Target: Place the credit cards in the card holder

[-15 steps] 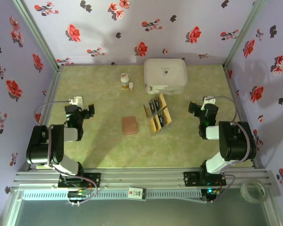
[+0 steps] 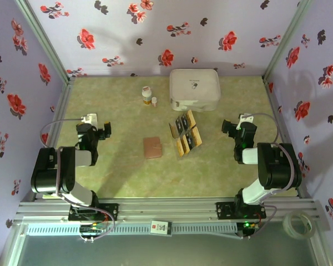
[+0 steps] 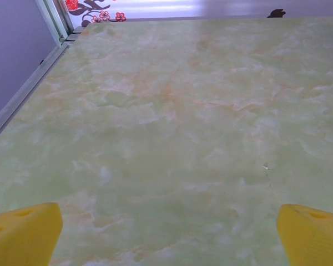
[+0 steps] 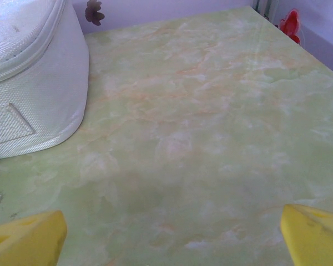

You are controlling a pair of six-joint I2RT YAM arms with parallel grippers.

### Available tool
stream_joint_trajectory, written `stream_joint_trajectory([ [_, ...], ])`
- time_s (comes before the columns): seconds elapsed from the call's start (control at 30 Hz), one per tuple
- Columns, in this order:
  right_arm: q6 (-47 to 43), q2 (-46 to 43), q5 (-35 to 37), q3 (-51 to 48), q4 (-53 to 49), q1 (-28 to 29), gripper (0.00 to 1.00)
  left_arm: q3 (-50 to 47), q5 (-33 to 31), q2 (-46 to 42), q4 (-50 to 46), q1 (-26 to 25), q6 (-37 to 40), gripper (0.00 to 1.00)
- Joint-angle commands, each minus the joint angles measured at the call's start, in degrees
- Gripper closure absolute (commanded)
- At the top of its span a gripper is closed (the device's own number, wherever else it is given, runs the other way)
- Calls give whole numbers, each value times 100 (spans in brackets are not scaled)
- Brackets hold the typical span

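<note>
Several credit cards (image 2: 186, 133), tan-gold and black, stand in two neat rows in a rack at the middle of the green table. To their left the reddish-brown card holder (image 2: 152, 147) lies flat and closed. My left gripper (image 2: 104, 132) rests at the left side, well away from the holder. In the left wrist view its yellow fingertips (image 3: 22, 233) stand far apart over bare table. My right gripper (image 2: 229, 127) sits at the right, apart from the cards. Its yellow fingertips (image 4: 313, 233) are also wide apart with nothing between them.
A large white rounded box (image 2: 194, 88) stands at the back, and its fabric side (image 4: 33, 88) is at the left of the right wrist view. Two small white bottles (image 2: 149, 97) stand left of the box. Flowered walls enclose the table.
</note>
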Motion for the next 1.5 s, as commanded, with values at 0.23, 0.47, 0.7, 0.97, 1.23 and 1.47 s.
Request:
stream_joint_trajectory([
  [0.23,26,-52,-68,6,82,21,1,39,-107,23,149,47,-163,0],
  [0.47,30,-39,-68,24,70,18,1,48,-103,28,132,45,-162,0],
  [0.7,35,-63,-34,-2,86,22,1,48,-100,32,130,45,-163,0],
  [0.97,271,-986,623,41,-743,23,1,-57,-193,-143,226,27,-163,0],
  [1.23,2235,-2187,1574,1391,-4025,-36,1,348,-695,-1085,-1202,-99,-164,0],
  [1.47,2572,-2693,-268,2387,-5545,-15,1,1342,-963,-1814,-3333,-272,-1095,0],
])
